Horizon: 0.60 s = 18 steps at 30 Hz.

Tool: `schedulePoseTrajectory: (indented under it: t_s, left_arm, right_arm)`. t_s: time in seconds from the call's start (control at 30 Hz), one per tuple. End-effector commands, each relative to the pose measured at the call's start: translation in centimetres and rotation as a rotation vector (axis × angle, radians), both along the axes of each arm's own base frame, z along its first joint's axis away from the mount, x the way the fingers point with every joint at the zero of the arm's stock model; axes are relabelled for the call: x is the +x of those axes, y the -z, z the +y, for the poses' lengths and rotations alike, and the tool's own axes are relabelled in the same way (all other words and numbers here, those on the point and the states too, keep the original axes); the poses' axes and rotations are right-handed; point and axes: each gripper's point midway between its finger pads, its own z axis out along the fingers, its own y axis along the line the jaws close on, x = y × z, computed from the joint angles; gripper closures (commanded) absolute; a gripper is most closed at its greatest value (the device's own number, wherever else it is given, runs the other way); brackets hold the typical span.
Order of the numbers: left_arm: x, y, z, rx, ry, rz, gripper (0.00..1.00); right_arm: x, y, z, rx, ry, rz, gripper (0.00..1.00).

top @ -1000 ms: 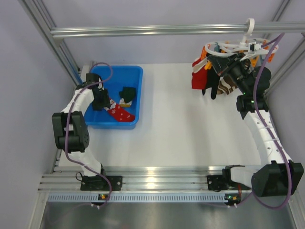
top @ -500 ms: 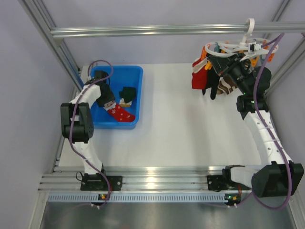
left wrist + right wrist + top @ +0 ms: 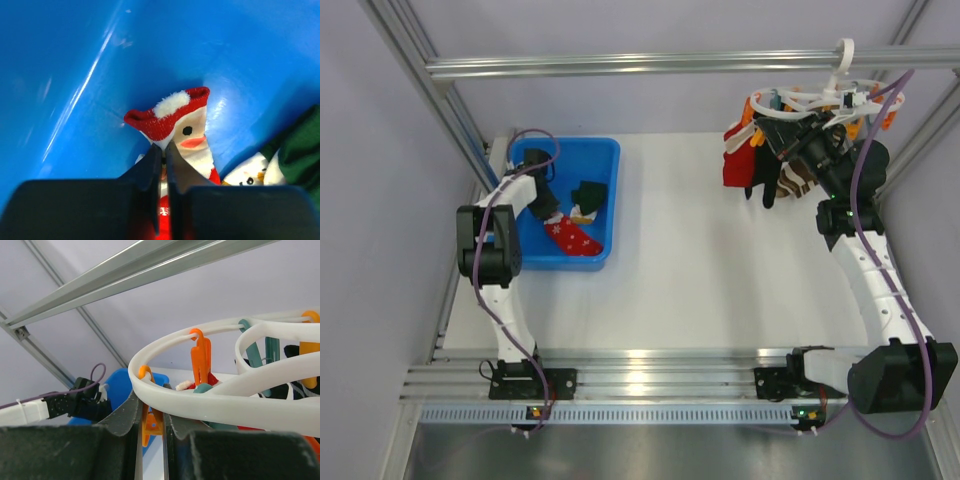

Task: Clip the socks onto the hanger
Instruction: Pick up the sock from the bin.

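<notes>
Left hand (image 3: pixel 162 150) inside a smooth, glossy blue plastic bin (image 3: pixel 610 150): the two dark, flat fingers are drawn almost together, pinching the knitted cuff of a red sock (image 3: pixel 177 117). The cuff bears a cream face with a black dot eye, a pink cheek and a fluffy white pompom on ribbed red trim. The sock's white-specked foot lies on the bin floor. Just beside it is a crumpled dark green sock (image 3: pixel 586 195) with white trim.

Right hand (image 3: pixel 150 415), raised at the far right: its fingers are narrowed onto an orange peg (image 3: pixel 149 426) hanging from the hanger (image 3: pixel 200 405), a rounded white plastic ring. The ring's hook sits over an aluminium rail (image 3: pixel 620 65). Further orange and teal pegs dangle from the ring, several holding limp socks (image 3: pixel 735 160) above the white surface (image 3: pixel 700 270).
</notes>
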Motion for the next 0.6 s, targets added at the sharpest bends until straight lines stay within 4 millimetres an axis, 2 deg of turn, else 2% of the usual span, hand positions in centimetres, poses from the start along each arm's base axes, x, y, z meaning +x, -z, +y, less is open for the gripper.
schedulePoseTrajectory:
  t_s: [0.0, 0.03, 0.1, 0.13, 0.2, 0.23, 0.27, 0.3, 0.37, 0.4, 0.43, 0.47, 0.5, 0.53, 0.57]
  left_arm:
    - [0.8, -0.9, -1.8, 0.001, 0.096, -0.047, 0.95]
    - [0.9, -2.3, -2.1, 0.014, 0.116, -0.081, 1.0]
    - [1.1, -3.6, -3.1, 0.047, 0.21, -0.135, 1.0]
    - [1.4, -5.8, -3.4, 0.068, 0.246, -0.197, 1.0]
    - [1.3, -7.2, -4.2, 0.118, 0.353, -0.271, 1.0]
    - [1.1, -9.7, -4.3, 0.144, 0.382, -0.338, 1.0]
    - [0.3, -9.6, -4.2, 0.179, 0.437, -0.339, 1.0]
    - [0.6, -10.9, -4.2, 0.202, 0.458, -0.397, 1.0]
    - [-0.6, -13.0, -4.1, 0.256, 0.532, -0.462, 1.0]
    - [-0.8, -15.7, -4.2, 0.285, 0.556, -0.55, 1.0]
    - [-1.1, -16.6, -4.8, 0.281, 0.588, -0.594, 1.0]
    - [-1.9, -16.2, -4.7, 0.321, 0.646, -0.595, 1.0]
    - [-2.3, -17.1, -5.1, 0.331, 0.685, -0.632, 1.0]
    - [-2.9, -20.3, -6.3, 0.338, 0.748, -0.752, 1.0]
    - [-3.9, -19.9, -6.8, 0.359, 0.828, -0.766, 1.0]
  right_arm:
    - [0.4, -2.2, -2.0, -0.011, 0.09, -0.057, 1.0]
    - [0.4, -2.2, -2.0, -0.011, 0.09, -0.057, 1.0]
    - [0.4, -2.3, -2.0, -0.012, 0.088, -0.06, 1.0]
    - [0.3, -2.2, -1.9, -0.012, 0.085, -0.062, 1.0]
    - [0.2, -2.4, -1.9, -0.013, 0.082, -0.069, 1.0]
    - [0.2, -2.4, -1.9, -0.012, 0.082, -0.07, 1.0]
    - [0.2, -2.5, -1.9, -0.01, 0.083, -0.071, 1.0]
    - [0.2, -2.6, -1.9, -0.01, 0.08, -0.076, 1.0]
    - [0.2, -2.6, -1.9, -0.01, 0.08, -0.08, 1.0]
    - [0.3, -2.6, -1.8, -0.009, 0.078, -0.08, 1.0]
    - [0.3, -2.6, -1.8, -0.008, 0.076, -0.081, 1.0]
    - [0.3, -2.6, -1.7, -0.007, 0.074, -0.08, 1.0]
    - [0.2, -2.7, -1.7, -0.004, 0.072, -0.083, 1.0]
    - [0.2, -2.7, -1.7, -0.004, 0.07, -0.084, 1.0]
    - [0.2, -2.8, -1.7, -0.003, 0.07, -0.087, 1.0]
